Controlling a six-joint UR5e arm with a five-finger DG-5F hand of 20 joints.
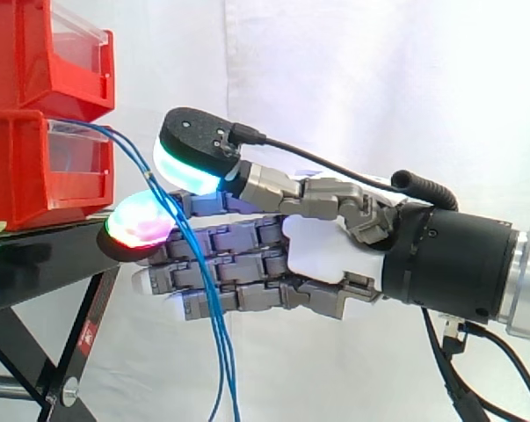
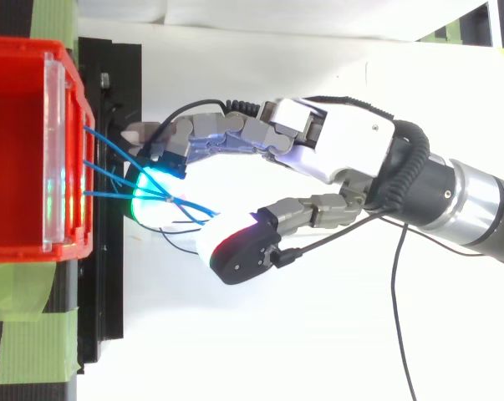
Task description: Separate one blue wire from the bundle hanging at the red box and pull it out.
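Note:
Several thin blue wires (image 1: 214, 325) come out of the lower red bin (image 1: 18, 167) and hang down past the black stand (image 1: 36, 264). From above, the wires (image 2: 109, 171) leave the bin's clear front (image 2: 55, 150) apart and meet at a green-glowing fingertip (image 2: 149, 188). My hand (image 1: 322, 251) reaches in from the right with its fingers nearly straight, their tips at the stand's edge. The wires cross in front of the fingers. The thumb's pad (image 1: 190, 167) stands above and apart from the fingertip (image 1: 140, 220) under it. Nothing is pinched between them that I can see.
A second red bin (image 1: 36, 53) is stacked on the lower one. Green tape (image 2: 26, 342) lies on the stand beside the bin. A white curtain hangs behind, and white floor lies below the hand.

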